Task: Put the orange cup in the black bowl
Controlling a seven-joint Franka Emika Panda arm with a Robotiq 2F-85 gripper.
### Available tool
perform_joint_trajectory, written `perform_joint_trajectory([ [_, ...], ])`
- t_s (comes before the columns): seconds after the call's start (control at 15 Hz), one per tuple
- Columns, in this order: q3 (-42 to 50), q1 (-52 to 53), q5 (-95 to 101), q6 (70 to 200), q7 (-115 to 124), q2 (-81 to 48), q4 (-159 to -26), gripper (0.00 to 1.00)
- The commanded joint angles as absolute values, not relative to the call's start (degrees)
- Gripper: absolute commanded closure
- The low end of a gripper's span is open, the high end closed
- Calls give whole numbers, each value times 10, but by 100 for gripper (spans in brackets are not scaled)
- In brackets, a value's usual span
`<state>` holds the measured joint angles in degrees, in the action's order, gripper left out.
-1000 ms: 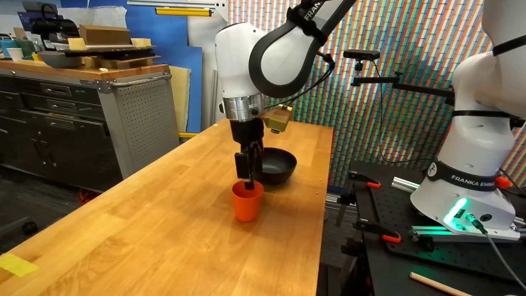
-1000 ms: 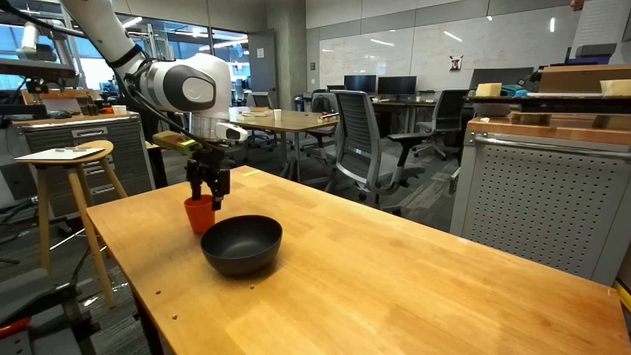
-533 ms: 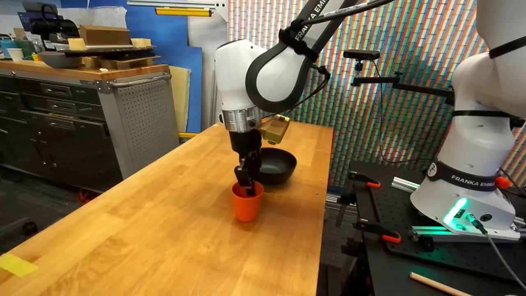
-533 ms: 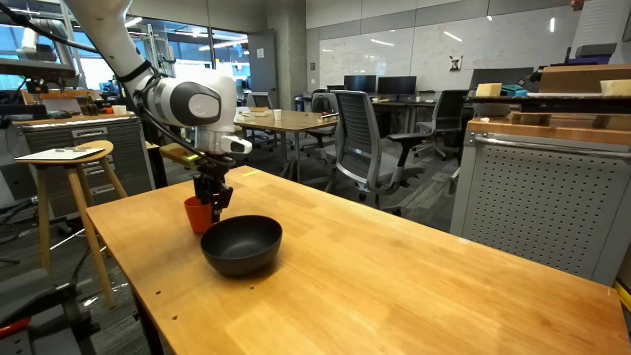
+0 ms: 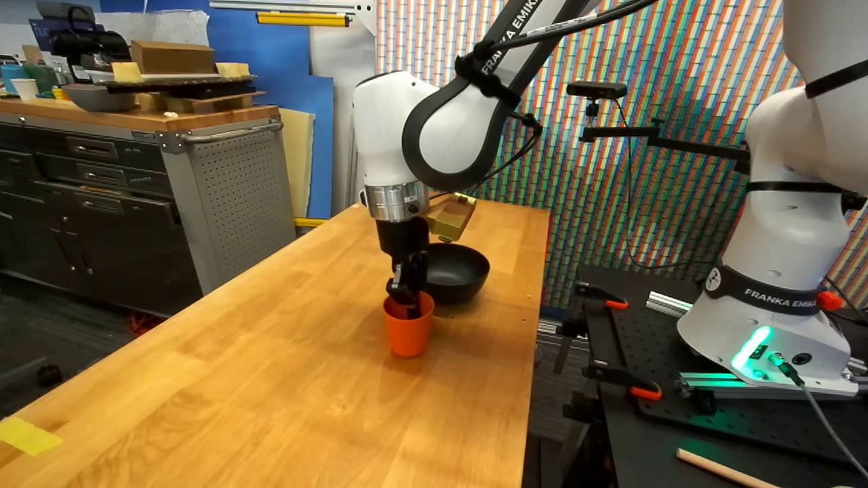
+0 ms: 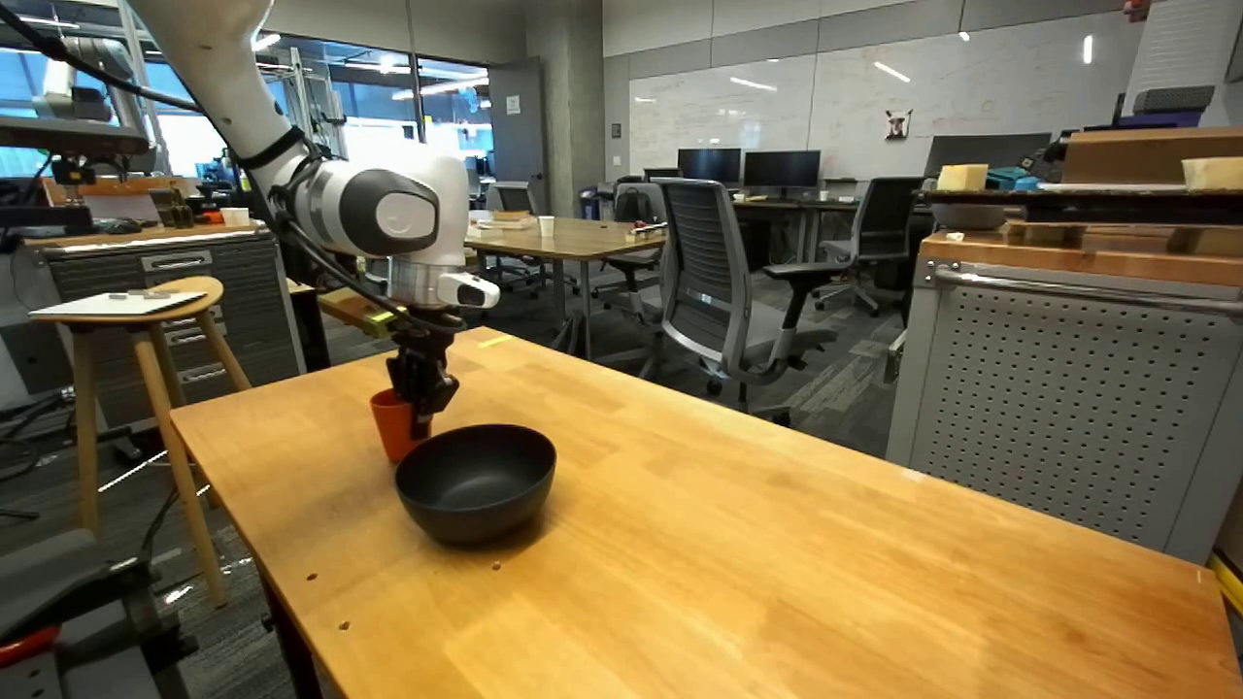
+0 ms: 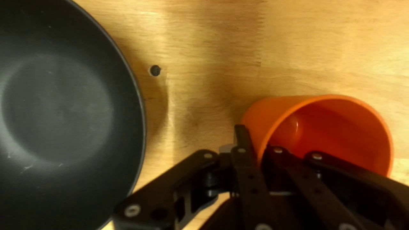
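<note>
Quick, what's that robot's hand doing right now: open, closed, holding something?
Hand: closed, holding the orange cup by one side of its wall.

The desk (image 6: 825, 544) leaves passing room right of the black bowl (image 6: 476, 483) in an exterior view, while the orange cup (image 6: 394, 434) and end effector (image 6: 416, 417) crowd its far-left side; in the wrist view, a strip of desk parts bowl from cup.

Soft shadows, glare on the whiteboard (image 6: 845, 121)
</note>
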<state>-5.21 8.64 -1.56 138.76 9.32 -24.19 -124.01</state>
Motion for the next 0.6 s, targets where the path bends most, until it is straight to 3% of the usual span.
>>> perform_joint_trajectory([
  [0.0, -45, 92, -10, 1384, 109, -209, -1244, 94],
  [0.53, 9, 77, 89, 1335, 213, -48, -1288, 95],
])
